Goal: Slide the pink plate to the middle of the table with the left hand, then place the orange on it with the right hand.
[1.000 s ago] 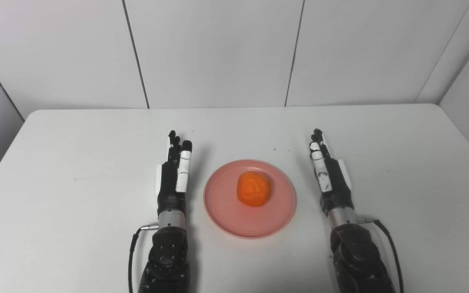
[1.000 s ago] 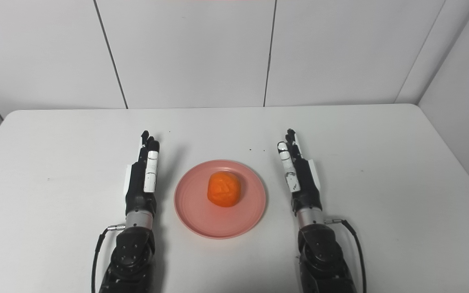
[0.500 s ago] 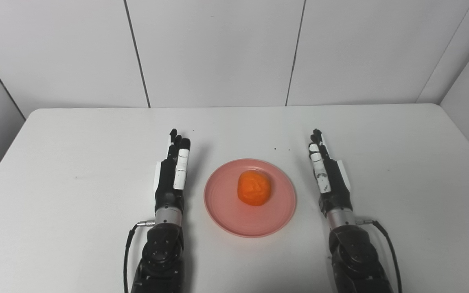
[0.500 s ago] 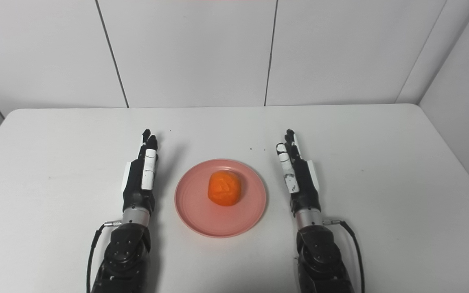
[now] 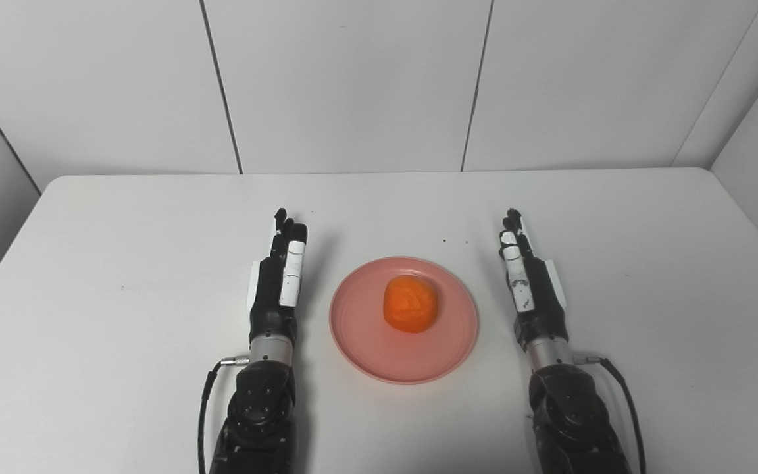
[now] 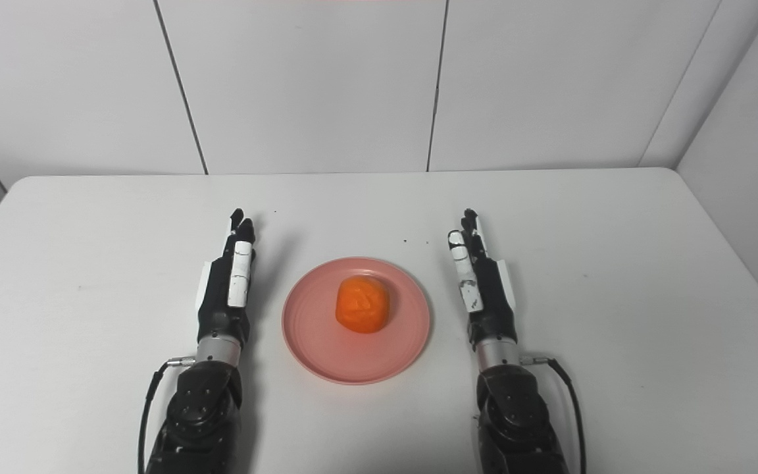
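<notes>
Left eye view: round orange fruit (image 5: 410, 304) sat on the round pink plastic plate (image 5: 366, 349). Left hand (image 5: 276, 287) and right hand (image 5: 530, 289) flanked plate, fingers straight, empty. Orange probably firm, rollable; cup sides.

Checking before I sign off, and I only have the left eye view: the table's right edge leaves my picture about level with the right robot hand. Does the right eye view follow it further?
Observer: Yes. There the edge of the table runs on toward the robot, down to about wrist level of the right robot hand.
Operator: From that angle, is the hand touching the plate?
Observer: No. A strip of white table shows between it and the rim of the pink plate. The orange sits on the plate, and the hand holds nothing.
</notes>
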Robot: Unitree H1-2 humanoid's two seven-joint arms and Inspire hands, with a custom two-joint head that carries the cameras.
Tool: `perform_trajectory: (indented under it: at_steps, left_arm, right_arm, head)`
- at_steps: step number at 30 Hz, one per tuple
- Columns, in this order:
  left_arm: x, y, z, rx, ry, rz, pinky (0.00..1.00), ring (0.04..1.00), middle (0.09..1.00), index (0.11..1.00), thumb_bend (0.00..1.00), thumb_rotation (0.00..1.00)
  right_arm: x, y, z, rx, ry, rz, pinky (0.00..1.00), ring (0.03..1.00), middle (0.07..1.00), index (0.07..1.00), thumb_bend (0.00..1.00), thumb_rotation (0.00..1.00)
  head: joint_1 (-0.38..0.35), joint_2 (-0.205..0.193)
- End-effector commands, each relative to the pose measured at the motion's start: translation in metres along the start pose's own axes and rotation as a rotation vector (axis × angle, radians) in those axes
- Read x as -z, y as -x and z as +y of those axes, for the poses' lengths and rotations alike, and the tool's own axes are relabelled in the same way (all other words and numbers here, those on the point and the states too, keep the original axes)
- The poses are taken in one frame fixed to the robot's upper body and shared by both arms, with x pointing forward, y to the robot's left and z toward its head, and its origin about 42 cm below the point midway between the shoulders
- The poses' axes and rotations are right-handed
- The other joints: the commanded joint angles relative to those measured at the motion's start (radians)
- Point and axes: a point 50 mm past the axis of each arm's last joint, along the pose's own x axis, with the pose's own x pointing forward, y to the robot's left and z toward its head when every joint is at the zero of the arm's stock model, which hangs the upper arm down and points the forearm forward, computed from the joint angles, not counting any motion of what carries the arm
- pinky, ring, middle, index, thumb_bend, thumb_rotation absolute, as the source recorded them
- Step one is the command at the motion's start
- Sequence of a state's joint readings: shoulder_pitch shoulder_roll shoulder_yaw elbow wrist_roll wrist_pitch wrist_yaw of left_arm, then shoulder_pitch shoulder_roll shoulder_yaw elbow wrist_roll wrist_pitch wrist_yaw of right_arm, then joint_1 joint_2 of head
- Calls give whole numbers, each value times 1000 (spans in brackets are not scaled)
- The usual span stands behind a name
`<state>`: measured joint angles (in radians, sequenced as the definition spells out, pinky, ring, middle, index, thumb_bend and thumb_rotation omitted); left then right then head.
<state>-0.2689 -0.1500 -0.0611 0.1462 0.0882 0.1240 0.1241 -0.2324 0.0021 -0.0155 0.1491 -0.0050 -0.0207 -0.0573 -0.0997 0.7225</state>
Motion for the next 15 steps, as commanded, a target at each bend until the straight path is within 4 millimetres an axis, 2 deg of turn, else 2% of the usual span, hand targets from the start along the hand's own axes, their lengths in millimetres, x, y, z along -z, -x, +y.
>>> perform_trajectory:
  at_steps: [1,15]
  left_arm:
    - [3,2,-11,45,-3,29,1000,1000,1000,1000,929,1000]
    - [4,4,-11,47,8,41,1000,1000,1000,1000,937,1000]
  right_arm:
    - [-3,1,12,-31,-29,-12,1000,1000,1000,1000,867,1000]
    - [-6,3,14,-49,-46,-24,1000,1000,1000,1000,876,1000]
  head:
    - [2,1]
    - [3,4]
